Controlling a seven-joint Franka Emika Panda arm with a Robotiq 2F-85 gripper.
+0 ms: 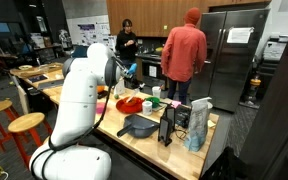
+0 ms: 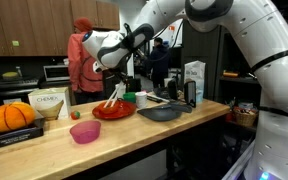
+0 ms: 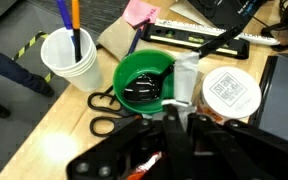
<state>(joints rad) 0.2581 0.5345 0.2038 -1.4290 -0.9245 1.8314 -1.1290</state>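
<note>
My gripper (image 3: 180, 112) reaches in from the bottom of the wrist view, its black fingers shut; I see a thin white thing held between the tips. Just beyond them stand a green bowl (image 3: 144, 78) with dark contents and a white lidded tub (image 3: 230, 92), with the held thing between. A red-orange thing (image 3: 149, 165) shows under the gripper's linkage. In both exterior views the gripper (image 2: 118, 86) (image 1: 127, 73) hangs over a red plate (image 2: 114, 112) (image 1: 129, 103) holding something orange.
Scissors (image 3: 108, 110) and a white cup with pens (image 3: 69, 55) lie left of the bowl. A grey pan (image 2: 162, 113), pink bowl (image 2: 85, 131), pumpkin (image 2: 12, 115) and carton (image 2: 194, 82) share the wooden counter. A person in red (image 1: 184, 50) stands behind it.
</note>
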